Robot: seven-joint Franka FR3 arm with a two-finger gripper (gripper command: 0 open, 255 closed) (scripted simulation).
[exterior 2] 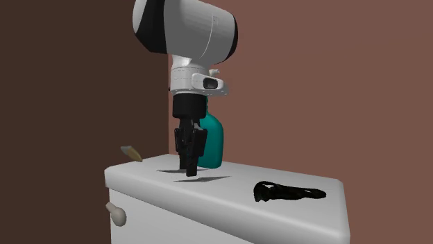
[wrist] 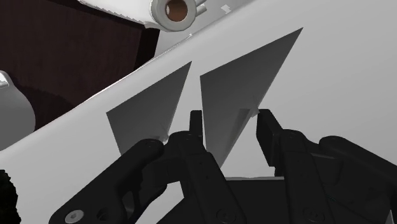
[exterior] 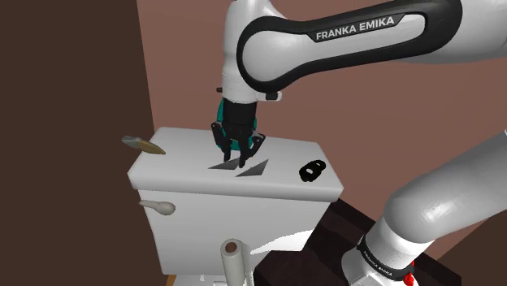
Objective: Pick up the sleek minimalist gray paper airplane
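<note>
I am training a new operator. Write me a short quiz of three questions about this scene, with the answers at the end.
1. On what surface does the gray paper airplane lie?
2. True or false: the jaws are shut tight and far away from the gray paper airplane.
3. Which object stands just behind the jaws in the second exterior view? A. a teal bottle B. a red mug C. a yellow sponge

Key: 1. On the white tank lid. 2. False: the jaws stand apart, astride one wing. 3. A.
</note>
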